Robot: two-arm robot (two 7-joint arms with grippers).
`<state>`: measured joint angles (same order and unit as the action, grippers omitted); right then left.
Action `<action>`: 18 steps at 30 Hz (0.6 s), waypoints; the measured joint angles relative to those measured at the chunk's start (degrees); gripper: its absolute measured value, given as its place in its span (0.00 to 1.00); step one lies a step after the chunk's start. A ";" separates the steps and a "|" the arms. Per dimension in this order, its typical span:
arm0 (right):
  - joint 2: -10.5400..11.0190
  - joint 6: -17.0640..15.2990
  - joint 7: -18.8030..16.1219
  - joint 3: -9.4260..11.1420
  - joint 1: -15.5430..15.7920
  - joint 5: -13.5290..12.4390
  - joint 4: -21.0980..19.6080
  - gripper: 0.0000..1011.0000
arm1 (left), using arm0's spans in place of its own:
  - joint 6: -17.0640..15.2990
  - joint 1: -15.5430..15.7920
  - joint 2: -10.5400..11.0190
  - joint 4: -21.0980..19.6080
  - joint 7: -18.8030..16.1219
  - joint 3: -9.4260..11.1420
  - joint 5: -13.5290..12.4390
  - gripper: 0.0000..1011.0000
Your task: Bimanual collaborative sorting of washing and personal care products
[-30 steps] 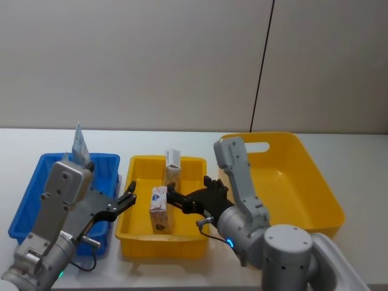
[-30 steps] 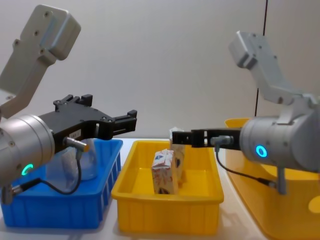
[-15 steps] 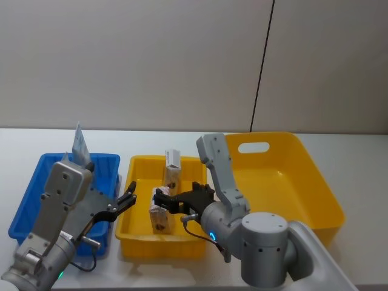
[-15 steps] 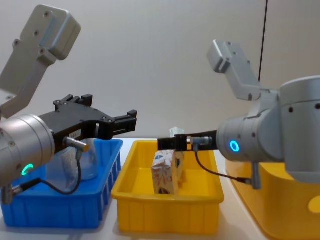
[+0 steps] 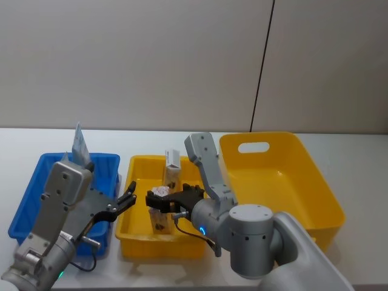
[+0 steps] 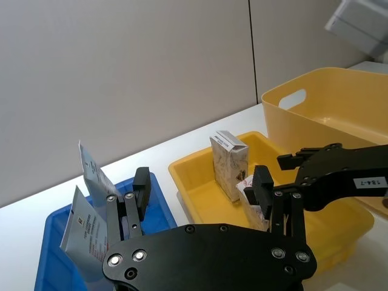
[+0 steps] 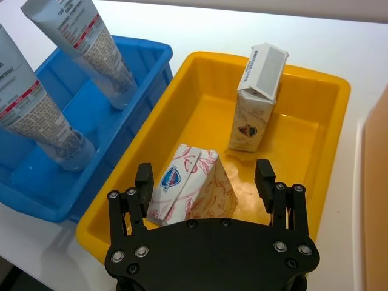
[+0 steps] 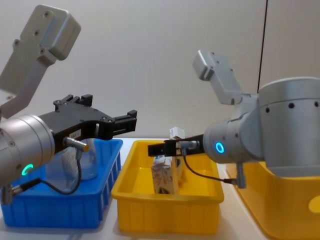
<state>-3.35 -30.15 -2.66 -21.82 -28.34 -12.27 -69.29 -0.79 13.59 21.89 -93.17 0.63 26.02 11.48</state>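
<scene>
Two white cartons stand in the small yellow bin (image 5: 161, 248): a near carton (image 7: 191, 185) (image 5: 159, 220) with red and blue print, and a far carton (image 7: 257, 100) (image 5: 172, 166). My right gripper (image 7: 204, 176) (image 5: 156, 200) (image 8: 157, 148) is open and hovers just above the near carton, one finger on each side of it. Two pale tubes (image 7: 91, 45) (image 5: 79, 144) stand upright in the blue bin (image 5: 35, 183). My left gripper (image 6: 202, 185) (image 5: 125, 199) (image 8: 125, 120) is open and holds nothing, raised over the gap between the blue bin and the small yellow bin.
A large yellow bin (image 5: 285, 182) with a handle slot stands on the right, a little apart from the small yellow bin. The three bins sit side by side on a white table (image 5: 357, 157), with a grey wall behind.
My right gripper has moved left across the small yellow bin and dropped slightly, from beside the near carton to over it. The left arm has not moved.
</scene>
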 joint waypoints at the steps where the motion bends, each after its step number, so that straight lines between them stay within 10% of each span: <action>1: -0.12 0.15 -0.32 -0.05 -0.45 0.05 0.70 0.99 | 0.00 0.00 0.00 0.00 0.00 0.00 0.00 0.99; 18: -1.51 2.17 -4.16 -0.78 -4.49 0.36 7.61 0.99 | 0.00 0.00 0.00 0.00 0.00 0.00 0.00 0.99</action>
<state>-4.86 -27.99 -6.82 -22.60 -32.83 -11.91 -61.69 -0.79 13.59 21.89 -93.18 0.62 26.02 11.48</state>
